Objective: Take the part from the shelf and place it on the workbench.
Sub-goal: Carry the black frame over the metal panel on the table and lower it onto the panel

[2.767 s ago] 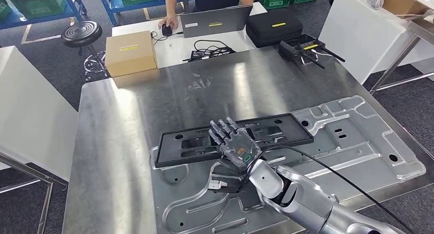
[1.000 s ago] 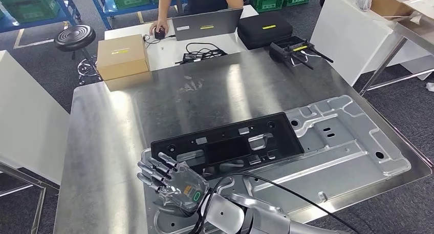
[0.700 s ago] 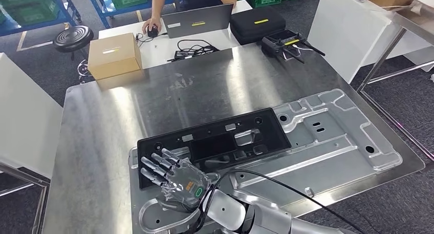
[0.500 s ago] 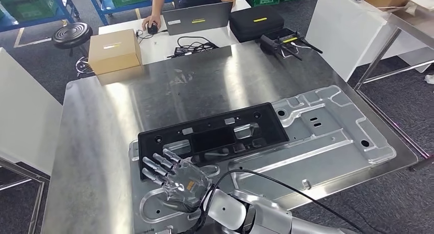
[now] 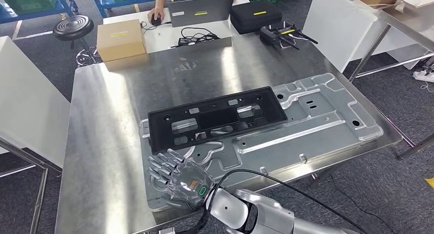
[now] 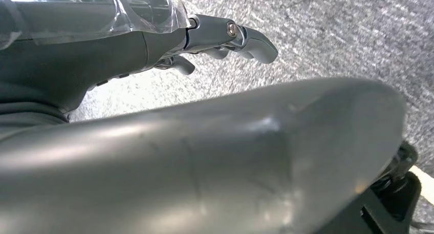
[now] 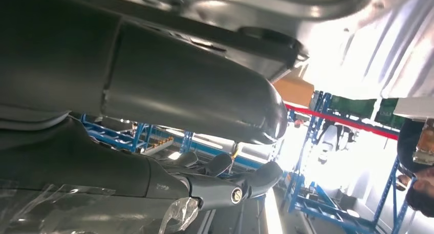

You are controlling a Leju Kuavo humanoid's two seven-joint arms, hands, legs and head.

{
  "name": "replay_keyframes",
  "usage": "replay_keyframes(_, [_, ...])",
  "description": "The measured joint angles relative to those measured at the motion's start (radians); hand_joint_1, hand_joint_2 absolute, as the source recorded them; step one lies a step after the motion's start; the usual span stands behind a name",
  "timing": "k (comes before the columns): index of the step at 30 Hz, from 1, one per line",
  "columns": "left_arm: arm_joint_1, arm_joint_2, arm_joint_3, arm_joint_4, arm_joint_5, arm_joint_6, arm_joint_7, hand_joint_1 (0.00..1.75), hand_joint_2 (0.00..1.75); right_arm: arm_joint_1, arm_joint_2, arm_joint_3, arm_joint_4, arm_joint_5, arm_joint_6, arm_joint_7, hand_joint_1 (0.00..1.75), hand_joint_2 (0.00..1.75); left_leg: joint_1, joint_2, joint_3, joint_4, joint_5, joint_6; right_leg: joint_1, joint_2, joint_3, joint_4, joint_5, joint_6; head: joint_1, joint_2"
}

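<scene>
The black plastic part (image 5: 215,116), a long frame with cut-outs, lies flat on a big stamped silver plate (image 5: 317,121) on the steel workbench (image 5: 102,142). My right hand (image 5: 179,177) hovers over the plate's near left corner, a little short of the part, with its fingers spread and nothing in them. In the right wrist view the right hand's fingers (image 7: 230,190) stand apart from the thick thumb (image 7: 194,90), with the part's dark edge (image 7: 266,44) beyond. My left hand (image 6: 102,39) hangs over grey carpet, its fingers (image 6: 245,37) loosely extended and holding nothing.
A cardboard box (image 5: 121,39) sits at the bench's far left corner. Behind it a white desk carries a laptop (image 5: 200,11) and a black case (image 5: 255,16); a controller (image 5: 280,34) stands on the bench's far right corner. A person's hand (image 5: 155,16) rests on a mouse. A black stool (image 5: 73,27) and a white table (image 5: 25,90) stand to the left.
The view has shifted as the camera moved. My right hand has drawn back from the black part's near edge to the plate's near left corner; the part stays on the plate.
</scene>
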Motion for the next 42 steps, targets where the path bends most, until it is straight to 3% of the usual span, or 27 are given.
replay_keyframes(2, [-0.001,0.0,0.0,0.0,0.0,-0.001,0.001,0.0,0.0,-0.005,0.0,-0.003,0.0,-0.003,0.001,0.002,0.0,0.0,-0.003,0.0,-0.013,0.01,0.01,-0.012,0.002,0.001,0.066,-0.103,-0.016,-0.009,0.0,0.0])
replay_keyframes(5, [0.0,0.0,0.0,0.0,0.0,-0.001,0.001,0.0,0.0,-0.009,-0.002,-0.007,0.0,-0.007,0.006,0.008,0.0,0.0,0.001,0.0,-0.028,0.022,0.011,-0.029,0.005,-0.001,0.056,-0.115,-0.006,-0.038,-0.001,0.0])
replay_keyframes(7, [0.001,0.0,-0.001,0.0,0.0,-0.003,0.001,0.0,0.0,-0.01,-0.004,-0.01,0.0,-0.01,0.012,0.013,0.0,0.0,0.006,-0.001,-0.057,0.09,-0.057,-0.04,0.003,-0.004,0.035,-0.116,0.013,-0.059,-0.001,0.0])
replay_keyframes(9, [0.001,0.0,-0.001,0.0,0.0,-0.004,0.001,0.0,0.0,-0.011,-0.006,-0.012,0.0,-0.012,0.018,0.017,0.0,0.0,0.008,-0.002,-0.1,0.226,-0.154,-0.048,0.004,-0.005,0.007,-0.115,0.034,-0.067,-0.001,0.0])
replay_keyframes(10, [0.001,0.0,-0.001,0.0,0.0,-0.005,0.001,0.0,0.0,-0.01,-0.007,-0.012,0.0,-0.012,0.02,0.018,0.0,0.0,0.009,-0.002,-0.113,0.287,-0.181,-0.05,0.005,-0.005,-0.008,-0.115,0.045,-0.067,-0.001,0.0])
replay_keyframes(11, [0.0,0.0,-0.001,0.0,0.0,-0.005,0.001,0.0,0.0,-0.01,-0.009,-0.013,0.001,-0.013,0.021,0.019,0.0,0.0,0.009,-0.002,-0.112,0.323,-0.185,-0.05,0.005,-0.005,-0.023,-0.115,0.057,-0.066,-0.001,0.0])
replay_keyframes(12, [0.0,0.0,-0.001,0.0,0.0,-0.006,0.001,0.0,0.0,-0.009,-0.011,-0.013,0.001,-0.013,0.023,0.02,0.0,0.0,0.009,-0.002,-0.094,0.322,-0.167,-0.049,0.006,-0.005,-0.037,-0.114,0.068,-0.065,-0.001,0.0])
replay_keyframes(14, [-0.001,0.0,-0.001,0.0,0.0,-0.006,0.001,0.0,0.0,-0.009,-0.014,-0.014,0.001,-0.015,0.028,0.024,0.0,0.0,0.008,-0.002,-0.006,0.215,-0.114,-0.041,0.006,-0.004,-0.061,-0.114,0.089,-0.061,-0.001,0.0])
replay_keyframes(16, [-0.006,0.001,-0.001,0.0,0.0,-0.007,0.001,0.0,0.0,-0.009,-0.015,-0.019,0.003,-0.022,0.041,0.035,0.0,0.0,0.003,-0.003,0.099,0.058,-0.105,-0.031,0.008,-0.004,-0.076,-0.114,0.109,-0.052,-0.001,0.0])
replay_keyframes(18, [-0.009,0.002,-0.001,0.0,0.0,-0.008,0.001,0.0,0.0,-0.009,-0.016,-0.026,0.012,-0.033,0.057,0.05,0.0,0.0,-0.004,-0.005,0.137,-0.015,-0.114,-0.023,0.008,-0.006,-0.081,-0.119,0.128,-0.041,0.0,0.0])
replay_keyframes(20, [-0.009,0.001,-0.001,0.0,0.001,-0.012,0.001,0.0,0.0,-0.005,-0.017,-0.032,0.034,-0.045,0.067,0.061,0.0,0.0,-0.003,-0.005,0.122,-0.019,-0.096,-0.013,0.006,-0.006,-0.086,-0.119,0.133,-0.029,-0.001,0.0])
replay_keyframes(21, [-0.009,0.001,-0.001,0.0,0.001,-0.014,0.001,0.0,0.0,-0.002,-0.019,-0.036,0.047,-0.052,0.072,0.066,0.0,0.0,-0.001,-0.004,0.113,-0.02,-0.085,-0.006,0.005,-0.005,-0.095,-0.104,0.111,-0.025,0.0,0.0])
replay_keyframes(22, [-0.009,0.001,-0.001,0.0,0.002,-0.015,0.001,0.0,0.0,0.004,-0.021,-0.04,0.063,-0.065,0.076,0.071,0.0,0.0,0.001,-0.003,0.102,-0.022,-0.071,0.001,0.005,-0.004,-0.109,-0.067,0.069,-0.021,0.0,0.0])
replay_keyframes(24, [-0.009,0.001,-0.001,0.0,0.007,-0.016,0.001,0.0,0.0,0.02,-0.026,-0.052,0.093,-0.098,0.083,0.084,0.0,0.0,0.0,-0.002,0.074,-0.021,-0.047,0.011,0.004,-0.004,-0.146,0.063,-0.039,-0.016,0.0,0.0])
replay_keyframes(25, [-0.008,0.001,-0.001,0.0,0.009,-0.016,0.001,0.0,0.0,0.031,-0.028,-0.058,0.109,-0.114,0.084,0.09,0.0,0.0,-0.002,-0.001,0.058,-0.02,-0.034,0.012,0.004,-0.004,-0.161,0.134,-0.072,-0.015,0.0,0.0])
replay_keyframes(26, [-0.006,0.001,-0.001,0.0,0.012,-0.016,0.001,0.0,0.0,0.043,-0.031,-0.063,0.124,-0.128,0.084,0.097,0.0,0.0,-0.003,-0.001,0.042,-0.019,-0.022,0.012,0.004,-0.004,-0.164,0.185,-0.078,-0.014,0.0,0.0])
replay_keyframes(27, [-0.004,0.001,-0.001,0.0,0.015,-0.017,0.001,0.0,0.0,0.054,-0.034,-0.068,0.138,-0.139,0.083,0.104,0.0,0.0,-0.004,-0.001,0.027,-0.019,-0.011,0.012,0.004,-0.004,-0.151,0.204,-0.061,-0.014,0.0,0.0])
replay_keyframes(28, [-0.002,0.002,-0.001,0.0,0.018,-0.017,0.001,0.0,0.0,0.065,-0.036,-0.073,0.152,-0.149,0.083,0.112,0.0,0.0,-0.005,0.0,0.013,-0.018,0.0,0.01,0.005,-0.004,-0.121,0.186,-0.031,-0.016,0.0,0.0])
replay_keyframes(30, [0.001,0.002,-0.001,0.0,0.023,-0.017,0.004,0.0,0.0,0.085,-0.039,-0.084,0.178,-0.169,0.084,0.129,0.0,0.0,-0.008,-0.001,-0.009,-0.014,0.018,0.005,0.007,-0.004,-0.01,0.049,0.001,-0.023,0.0,0.0])
replay_keyframes(32, [0.003,0.002,-0.001,0.0,0.024,-0.017,0.007,0.0,0.0,0.1,-0.04,-0.097,0.204,-0.187,0.082,0.145,0.0,0.0,-0.011,-0.001,-0.022,-0.008,0.034,-0.003,0.01,-0.004,0.088,-0.097,-0.017,-0.032,0.0,0.0])
replay_keyframes(33, [0.003,0.002,-0.001,0.0,0.024,-0.017,0.009,0.0,0.0,0.108,-0.04,-0.103,0.219,-0.195,0.079,0.152,0.0,0.0,-0.012,0.0,-0.026,-0.007,0.042,-0.009,0.013,-0.004,0.108,-0.134,-0.026,-0.037,0.0,0.0])
replay_keyframes(35, [0.006,0.003,-0.001,0.0,0.024,-0.017,0.013,0.0,0.0,0.124,-0.042,-0.113,0.251,-0.206,0.075,0.161,0.0,0.0,-0.009,-0.001,-0.036,-0.004,0.049,-0.02,0.013,-0.007,0.1,-0.144,-0.018,-0.051,0.0,0.0])
replay_keyframes(36, [0.008,0.003,-0.001,0.0,0.024,-0.017,0.015,0.0,0.0,0.131,-0.043,-0.118,0.266,-0.21,0.073,0.163,0.0,0.0,-0.006,-0.002,-0.045,0.012,0.031,-0.026,0.012,-0.009,0.091,-0.144,-0.009,-0.059,-0.001,0.0])
replay_keyframes(38, [0.014,0.004,-0.001,0.0,0.025,-0.017,0.017,0.0,0.0,0.144,-0.045,-0.127,0.293,-0.219,0.072,0.168,0.0,0.0,0.002,-0.003,-0.078,0.105,-0.059,-0.04,0.01,-0.012,0.068,-0.145,0.014,-0.071,-0.001,0.0])
replay_keyframes(40, [0.017,0.004,-0.001,0.0,0.026,-0.016,0.017,0.0,0.0,0.157,-0.046,-0.136,0.316,-0.225,0.071,0.173,0.0,0.0,0.006,-0.003,-0.116,0.249,-0.146,-0.05,0.012,-0.013,0.039,-0.143,0.036,-0.074,-0.001,0.0])
replay_keyframes(41, [0.017,0.004,-0.001,0.0,0.026,-0.016,0.017,0.0,0.0,0.163,-0.046,-0.139,0.327,-0.227,0.071,0.175,0.0,0.0,0.008,-0.003,-0.122,0.299,-0.158,-0.052,0.013,-0.013,0.024,-0.142,0.047,-0.073,-0.001,0.0])
replay_keyframes(42, [0.017,0.004,-0.001,0.0,0.026,-0.016,0.017,0.0,0.0,0.169,-0.047,-0.142,0.337,-0.229,0.07,0.176,0.0,0.0,0.008,-0.003,-0.112,0.316,-0.147,-0.052,0.013,-0.013,0.009,-0.141,0.057,-0.071,-0.001,0.0])
